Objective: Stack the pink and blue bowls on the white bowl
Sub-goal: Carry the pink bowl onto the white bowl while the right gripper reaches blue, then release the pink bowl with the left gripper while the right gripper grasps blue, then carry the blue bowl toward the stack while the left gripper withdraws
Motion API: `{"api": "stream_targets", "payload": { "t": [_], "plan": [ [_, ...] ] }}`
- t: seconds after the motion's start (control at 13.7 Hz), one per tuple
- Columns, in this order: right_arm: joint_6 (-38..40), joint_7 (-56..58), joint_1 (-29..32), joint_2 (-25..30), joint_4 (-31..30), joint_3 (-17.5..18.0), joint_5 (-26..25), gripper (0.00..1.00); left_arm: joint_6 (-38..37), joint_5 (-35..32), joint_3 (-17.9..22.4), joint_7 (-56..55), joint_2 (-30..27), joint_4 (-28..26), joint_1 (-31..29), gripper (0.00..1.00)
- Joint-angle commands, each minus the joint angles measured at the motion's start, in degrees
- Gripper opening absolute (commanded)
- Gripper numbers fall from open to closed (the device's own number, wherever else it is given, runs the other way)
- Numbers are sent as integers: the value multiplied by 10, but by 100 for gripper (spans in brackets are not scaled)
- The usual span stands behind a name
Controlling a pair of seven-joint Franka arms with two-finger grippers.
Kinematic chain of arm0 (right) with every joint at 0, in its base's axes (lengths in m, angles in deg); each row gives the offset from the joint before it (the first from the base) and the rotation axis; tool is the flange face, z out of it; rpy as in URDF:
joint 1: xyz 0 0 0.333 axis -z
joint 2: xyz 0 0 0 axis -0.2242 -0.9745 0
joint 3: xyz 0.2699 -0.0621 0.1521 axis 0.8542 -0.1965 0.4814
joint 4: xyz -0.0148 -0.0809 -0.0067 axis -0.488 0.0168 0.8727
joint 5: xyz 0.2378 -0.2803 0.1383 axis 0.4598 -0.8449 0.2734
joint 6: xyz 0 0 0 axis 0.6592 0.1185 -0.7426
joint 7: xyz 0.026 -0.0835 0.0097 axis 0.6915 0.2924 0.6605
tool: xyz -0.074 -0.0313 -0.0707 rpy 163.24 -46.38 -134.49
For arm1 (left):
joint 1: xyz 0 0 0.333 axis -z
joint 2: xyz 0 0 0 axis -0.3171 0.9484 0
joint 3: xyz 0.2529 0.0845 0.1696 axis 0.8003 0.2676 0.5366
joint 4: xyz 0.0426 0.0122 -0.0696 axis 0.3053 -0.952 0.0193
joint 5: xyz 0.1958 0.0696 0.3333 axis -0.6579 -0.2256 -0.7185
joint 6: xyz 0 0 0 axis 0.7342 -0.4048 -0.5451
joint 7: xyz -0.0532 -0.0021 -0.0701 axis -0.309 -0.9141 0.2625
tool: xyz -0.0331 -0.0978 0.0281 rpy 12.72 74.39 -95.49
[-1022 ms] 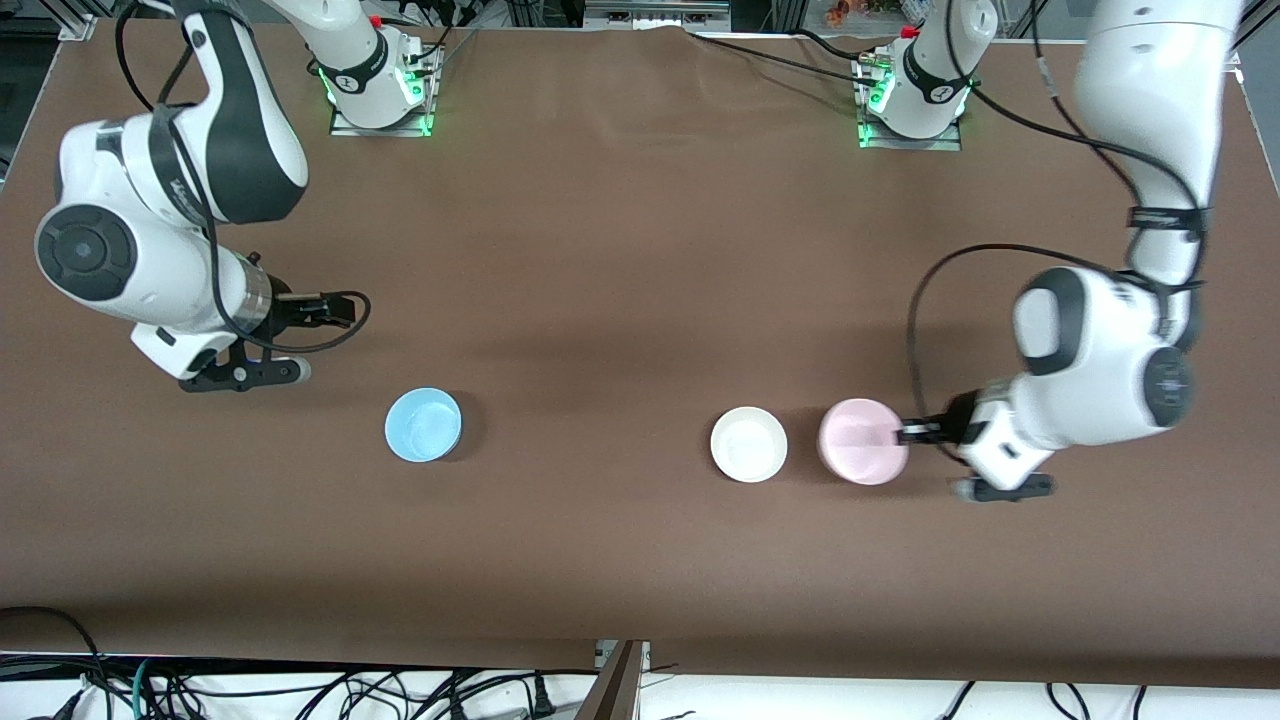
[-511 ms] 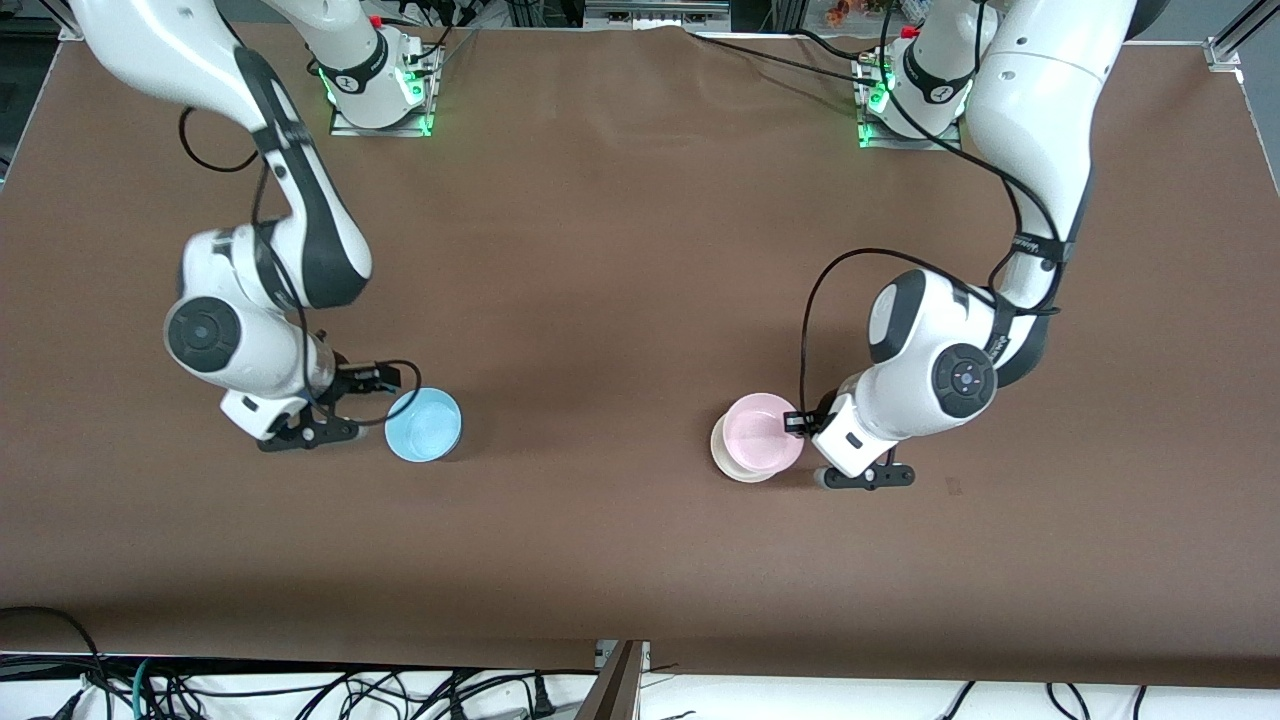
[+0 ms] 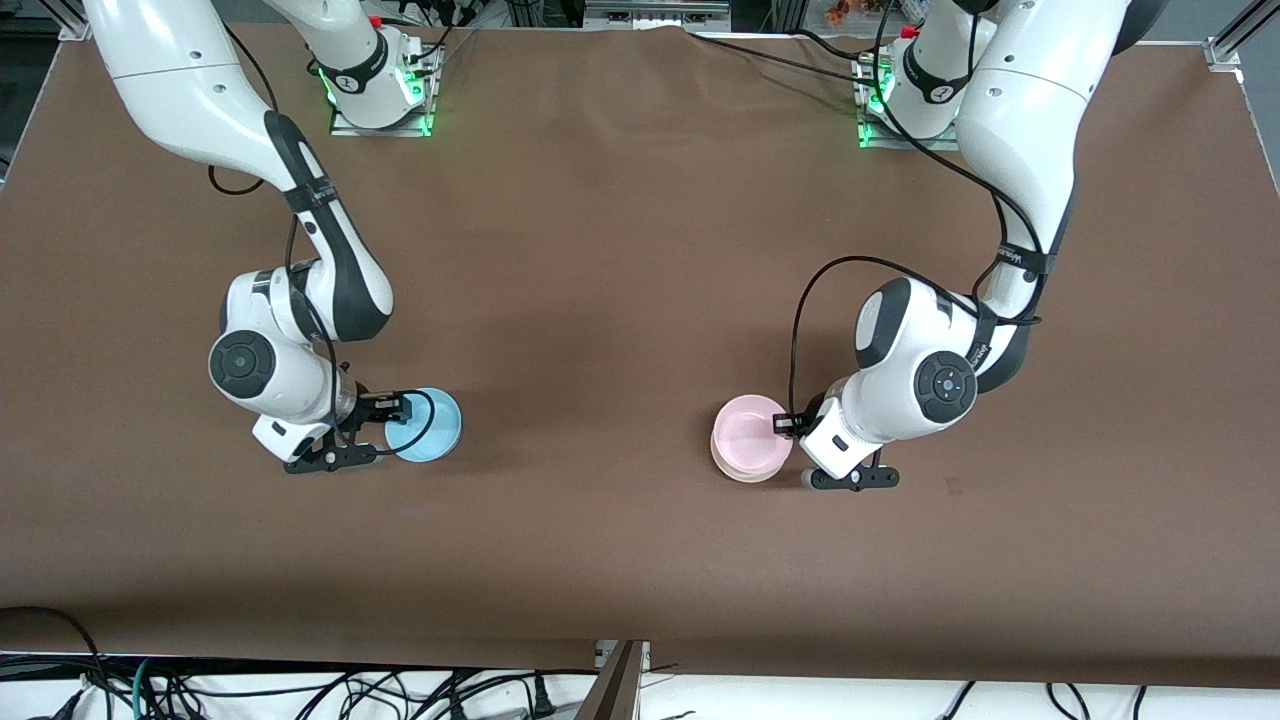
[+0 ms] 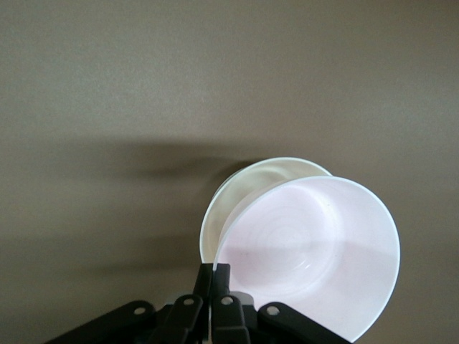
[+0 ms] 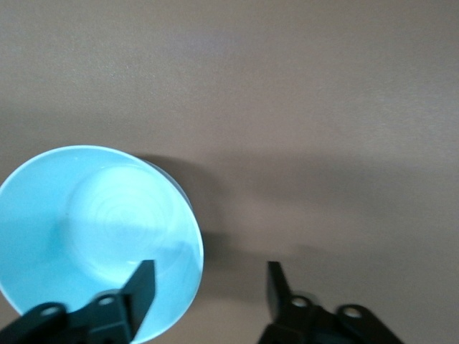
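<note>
The pale pink bowl (image 3: 750,428) is over the white bowl (image 3: 743,470), slightly offset, so that only a crescent of the white rim shows. My left gripper (image 3: 786,425) is shut on the pink bowl's rim at the side toward the left arm's end. In the left wrist view the fingers (image 4: 221,276) pinch the pink bowl (image 4: 315,251), with the white bowl (image 4: 240,188) under it. The sky-blue bowl (image 3: 432,425) stands on the table toward the right arm's end. My right gripper (image 3: 402,409) is open at its rim. In the right wrist view (image 5: 208,283) one finger is over the blue bowl (image 5: 86,222) and one is outside it.
The brown table (image 3: 600,300) carries only the three bowls. The two arm bases (image 3: 375,85) stand along the edge farthest from the front camera. Cables hang below the table's near edge.
My left gripper carried the pink bowl from beside the white bowl to over it. My right arm swung in toward the blue bowl and now has its open fingers at the bowl's rim.
</note>
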Motion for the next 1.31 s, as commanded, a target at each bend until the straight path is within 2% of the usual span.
{"api": "stream_targets", "payload": {
  "t": [0.0,0.15,0.22,0.44,0.73,1.17,1.24],
  "plan": [
    [-11,10,0,-14,10,2,9,42,7,-15,-4,-16,17,18,6,0],
    [-12,0,-1,-14,13,3,14,15,7,-15,-4,-16,17,17,6,0],
    [-10,4,-3,-14,16,3,34,0,8,-16,-5,-16,17,16,6,0],
    [2,-8,-20,-14,37,3,82,0,20,-16,-5,-11,17,12,6,0],
    [80,-137,-68,-16,103,3,84,0,24,-17,-5,-10,23,12,5,0],
    [112,-313,-133,-21,165,10,85,0,24,-32,-5,-10,32,12,2,0],
    [112,-336,-145,-25,172,10,87,0,24,-26,-5,-17,34,13,2,21]
  ]
}}
